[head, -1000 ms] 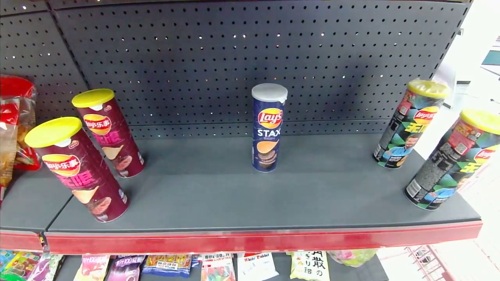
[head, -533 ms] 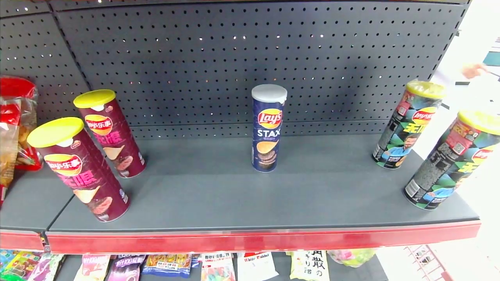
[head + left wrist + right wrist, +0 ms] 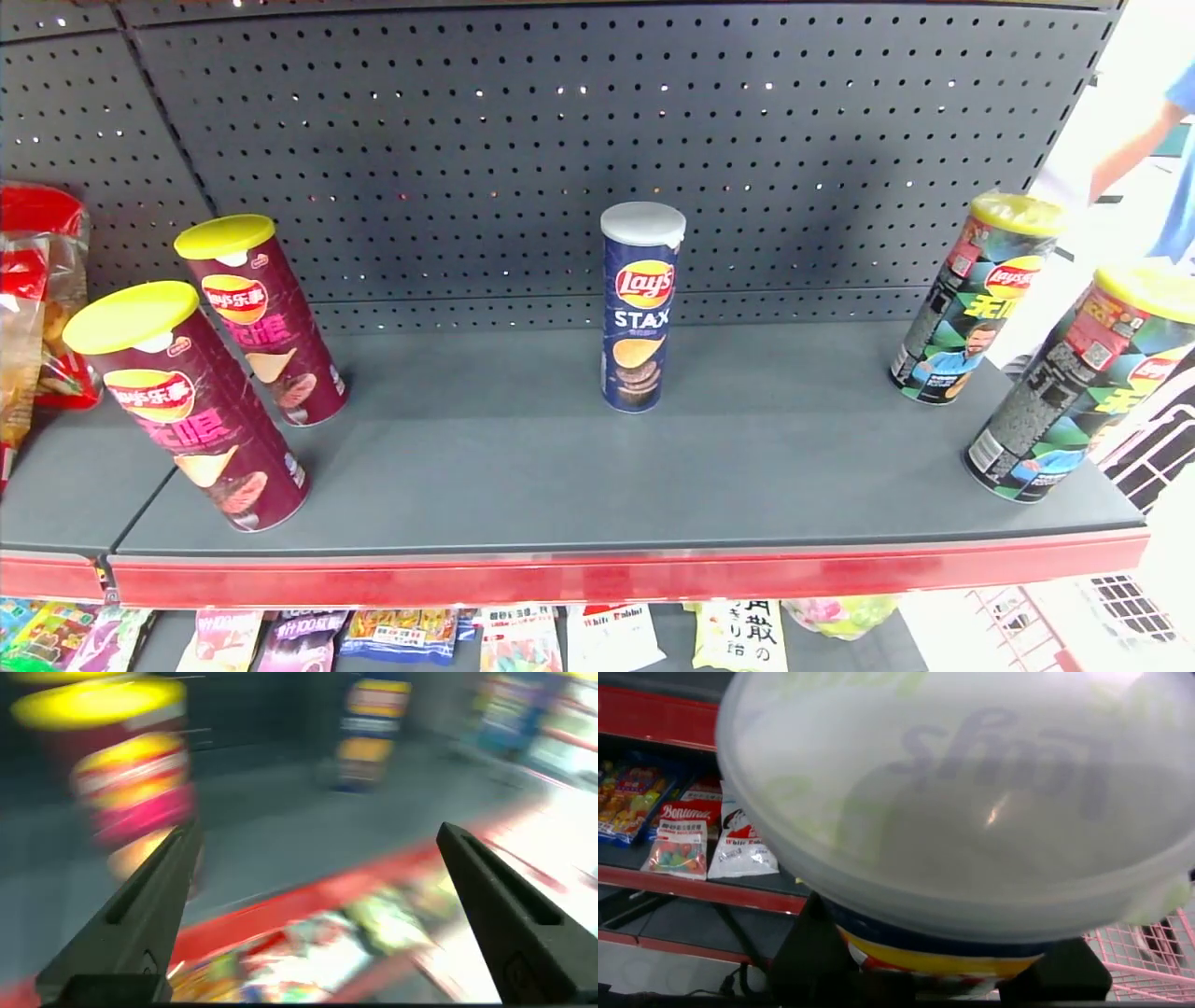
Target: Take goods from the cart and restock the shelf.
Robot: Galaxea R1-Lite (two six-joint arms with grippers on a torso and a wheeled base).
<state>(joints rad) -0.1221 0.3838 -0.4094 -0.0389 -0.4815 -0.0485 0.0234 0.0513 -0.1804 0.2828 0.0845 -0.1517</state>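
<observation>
The right pincer (image 3: 938, 963) is gripping a clear-lidded can (image 3: 952, 793), the left pincer (image 3: 316, 840) is gaping open, and a blue can (image 3: 640, 308) is standing on the shelf (image 3: 523, 476) at the head view's centre.

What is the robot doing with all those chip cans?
It is restocking a shop shelf. The right gripper is shut on a chip can with a clear lid, held in front of the lower shelves. The left gripper is empty, its fingers open, near the shelf's red front edge. On the shelf stand two maroon cans on the left, one blue can in the middle and two black-and-green cans on the right, with bare room between them.
</observation>
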